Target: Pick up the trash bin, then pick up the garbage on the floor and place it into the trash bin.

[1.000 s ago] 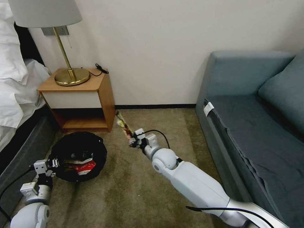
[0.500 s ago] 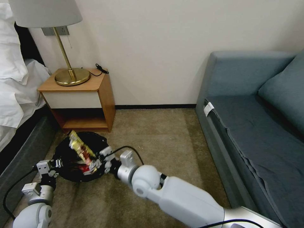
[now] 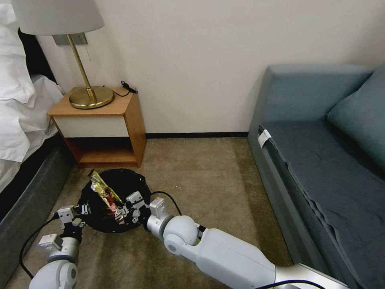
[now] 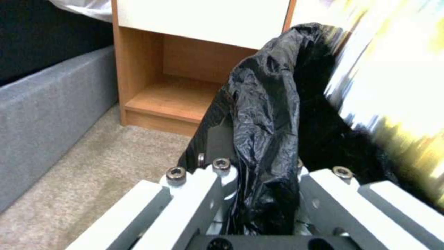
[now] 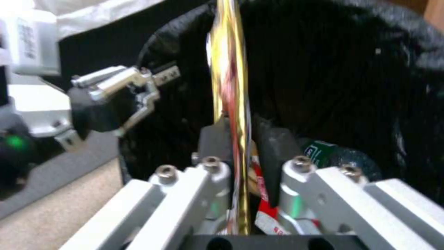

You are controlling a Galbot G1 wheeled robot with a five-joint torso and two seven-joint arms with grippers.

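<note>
The trash bin [image 3: 132,182], round with a black bag liner, sits tilted just above the carpet in front of the nightstand. My left gripper [image 3: 81,210] is shut on its near left rim, and the left wrist view shows the black bag [image 4: 266,114] pinched between the jaws of the left gripper [image 4: 259,166]. Over the bin's mouth, my right gripper [image 3: 123,210] is opening around the gold-brown snack wrapper [image 3: 103,192], which stands upright. In the right wrist view, the wrapper [image 5: 230,80] rises from my right gripper [image 5: 241,139]. Inside the bin lie a green-labelled bottle [image 5: 320,152] and a red-and-white carton [image 5: 264,211].
A wooden nightstand [image 3: 105,124] with a brass lamp [image 3: 86,94] stands just behind the bin. The bed [image 3: 20,120] runs along the left and a blue-grey sofa [image 3: 321,160] along the right. Bare carpet [image 3: 200,176] lies between them.
My right gripper has carried the wrapper left from the middle of the carpet to over the bin's mouth. The left gripper and the bin have shifted a little to the right.
</note>
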